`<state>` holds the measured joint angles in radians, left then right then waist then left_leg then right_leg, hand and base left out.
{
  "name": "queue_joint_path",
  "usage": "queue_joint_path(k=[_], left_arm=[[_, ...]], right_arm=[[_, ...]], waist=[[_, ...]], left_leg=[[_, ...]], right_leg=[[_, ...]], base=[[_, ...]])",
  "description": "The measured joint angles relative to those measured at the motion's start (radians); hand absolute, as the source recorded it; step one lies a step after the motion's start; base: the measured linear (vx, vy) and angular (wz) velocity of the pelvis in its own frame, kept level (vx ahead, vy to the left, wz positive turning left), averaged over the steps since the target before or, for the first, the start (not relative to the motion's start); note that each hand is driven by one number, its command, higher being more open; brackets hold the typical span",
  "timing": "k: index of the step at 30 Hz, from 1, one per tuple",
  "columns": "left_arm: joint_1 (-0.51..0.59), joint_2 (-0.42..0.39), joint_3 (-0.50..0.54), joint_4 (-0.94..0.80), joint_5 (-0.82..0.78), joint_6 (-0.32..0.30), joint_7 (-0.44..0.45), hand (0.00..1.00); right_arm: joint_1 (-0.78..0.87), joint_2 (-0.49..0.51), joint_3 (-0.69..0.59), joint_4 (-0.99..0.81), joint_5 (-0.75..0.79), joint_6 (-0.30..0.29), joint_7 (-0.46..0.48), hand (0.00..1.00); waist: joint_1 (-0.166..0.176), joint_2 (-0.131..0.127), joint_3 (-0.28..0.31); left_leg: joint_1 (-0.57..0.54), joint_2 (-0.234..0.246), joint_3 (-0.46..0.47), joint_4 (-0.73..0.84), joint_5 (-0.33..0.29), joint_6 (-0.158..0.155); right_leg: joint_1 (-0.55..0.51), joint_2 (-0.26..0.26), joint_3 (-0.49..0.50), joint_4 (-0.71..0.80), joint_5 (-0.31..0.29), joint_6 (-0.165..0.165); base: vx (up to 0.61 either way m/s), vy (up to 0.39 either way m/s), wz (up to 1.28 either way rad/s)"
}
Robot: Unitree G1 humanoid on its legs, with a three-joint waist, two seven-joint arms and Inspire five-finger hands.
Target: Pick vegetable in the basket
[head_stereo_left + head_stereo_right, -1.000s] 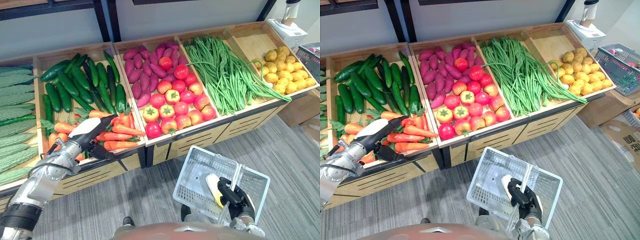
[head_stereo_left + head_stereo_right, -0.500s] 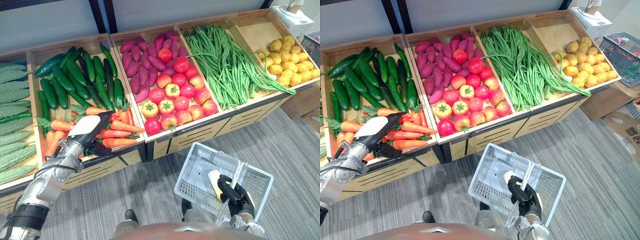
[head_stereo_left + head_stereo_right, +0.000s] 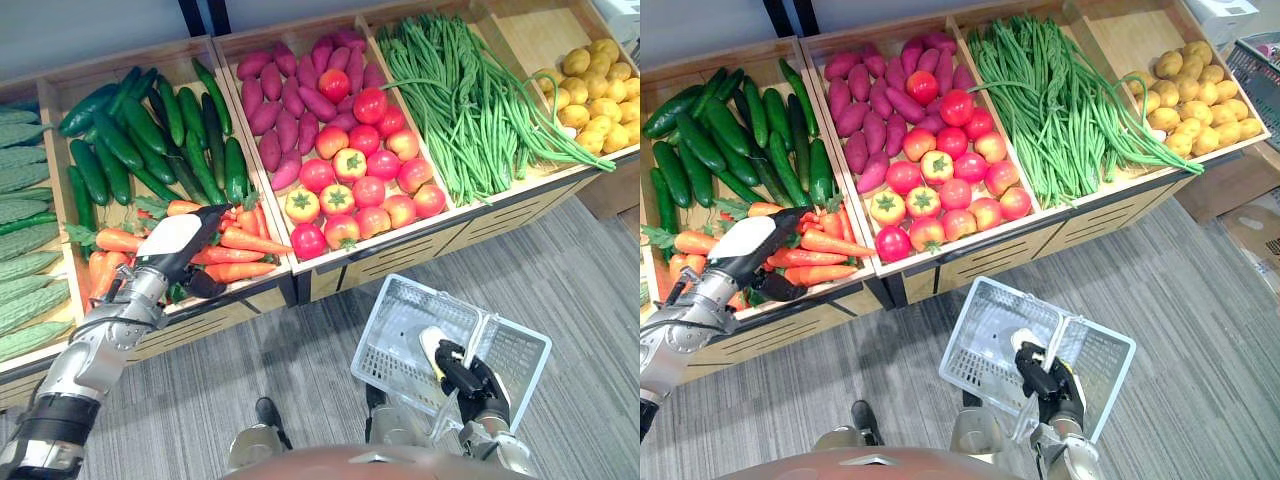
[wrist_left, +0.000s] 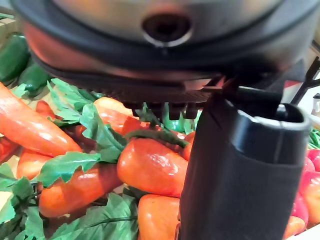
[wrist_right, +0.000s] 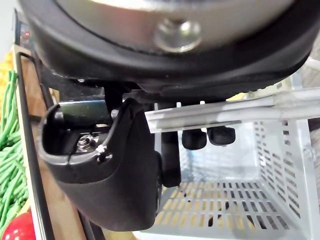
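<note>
Orange carrots [image 3: 245, 243] with green tops lie in the front part of the left wooden bin. My left hand [image 3: 178, 245] hovers over them, open, with straight fingers pointing into the pile and the thumb [image 3: 203, 287] spread below. The left wrist view has carrots [image 4: 150, 165] close under the fingers, and nothing is held. Low at the right, my right hand [image 3: 466, 376] is shut on the handle [image 5: 225, 112] of a white plastic basket [image 3: 392, 300]. The basket hangs over the floor in front of the stand, and a white and yellow item lies inside [image 5: 280, 200] it.
The stand's bins hold cucumbers [image 3: 135, 140], purple sweet potatoes [image 3: 285, 110], tomatoes [image 3: 360, 180], long green beans [image 3: 460, 100] and yellow round produce [image 3: 595, 90]. Bitter gourds [image 3: 25, 250] lie at the far left. Grey carpet [image 3: 300, 380] lies between the stand's front edge and the basket.
The camera has tilted, so the whole stand sits higher in view. My left hand has reached slightly further over the carrots. The right hand still holds the basket.
</note>
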<state>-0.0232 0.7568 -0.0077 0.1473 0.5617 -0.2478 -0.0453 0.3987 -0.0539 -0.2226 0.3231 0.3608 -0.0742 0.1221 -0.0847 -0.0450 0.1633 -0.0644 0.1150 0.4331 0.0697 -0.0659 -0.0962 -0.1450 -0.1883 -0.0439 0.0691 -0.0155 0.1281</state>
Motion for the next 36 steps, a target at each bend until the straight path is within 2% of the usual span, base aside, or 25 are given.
queue_joint_path(k=[6,7,15,18,22,27,36], left_arm=[[-0.02,0.024,0.003,0.042,-0.002,-0.038,0.044,1.0],[-0.024,0.029,0.004,0.048,-0.005,-0.04,0.06,0.0],[-0.042,0.041,-0.013,0.066,-0.004,-0.065,0.068,0.0],[-0.01,0.043,0.007,0.023,0.0,-0.032,0.069,0.0],[0.04,0.044,0.075,-0.039,-0.004,-0.021,0.057,0.0],[0.094,0.038,0.104,-0.081,-0.004,-0.019,0.045,0.0],[0.092,-0.013,0.128,-0.081,-0.004,-0.001,0.041,0.0]], right_arm=[[-0.012,-0.007,0.004,-0.003,0.002,-0.001,-0.003,0.0],[-0.021,-0.02,0.017,-0.003,0.004,-0.002,-0.004,0.0],[-0.037,-0.029,0.04,-0.009,0.005,-0.022,-0.011,0.0],[-0.057,-0.029,0.044,-0.008,0.005,-0.022,-0.014,0.0],[-0.063,-0.028,0.045,-0.007,0.003,-0.021,-0.014,0.0],[-0.063,-0.024,0.045,-0.004,0.003,-0.021,-0.014,0.0],[-0.063,-0.018,0.046,-0.004,0.002,-0.019,-0.013,0.0]], waist=[[0.001,-0.002,0.01],[0.002,-0.001,0.024],[0.027,-0.003,0.042],[0.023,-0.011,0.053],[0.024,-0.025,0.072],[0.025,-0.022,0.074],[0.024,-0.026,0.08]], left_leg=[[-0.034,0.002,0.002,0.019,-0.002,0.003],[-0.035,0.003,0.004,0.026,-0.003,0.005],[-0.106,0.013,0.004,0.066,-0.003,0.011],[-0.128,0.017,0.006,0.067,0.002,0.006],[-0.141,0.02,0.008,0.067,0.017,0.014],[-0.139,0.022,0.006,0.067,0.016,0.014],[-0.125,0.02,-0.002,0.069,0.011,0.014]], right_leg=[[-0.03,0.0,0.009,0.0,0.014,-0.004],[-0.031,0.0,0.014,0.0,0.019,-0.007],[-0.077,0.001,0.022,-0.021,0.057,-0.014],[-0.1,0.002,0.025,-0.021,0.057,-0.021],[-0.113,0.011,0.026,-0.03,0.075,-0.027],[-0.104,0.014,0.025,-0.039,0.083,-0.019],[-0.077,0.012,0.022,-0.053,0.085,-0.018]], base=[[-0.02,0.0,-0.01],[-0.09,0.009,-0.06],[-0.1,-0.02,-0.01],[-0.11,-0.032,-0.02],[-0.04,-0.022,-0.04],[0.03,-0.01,0.01],[-0.01,-0.001,0.02]])
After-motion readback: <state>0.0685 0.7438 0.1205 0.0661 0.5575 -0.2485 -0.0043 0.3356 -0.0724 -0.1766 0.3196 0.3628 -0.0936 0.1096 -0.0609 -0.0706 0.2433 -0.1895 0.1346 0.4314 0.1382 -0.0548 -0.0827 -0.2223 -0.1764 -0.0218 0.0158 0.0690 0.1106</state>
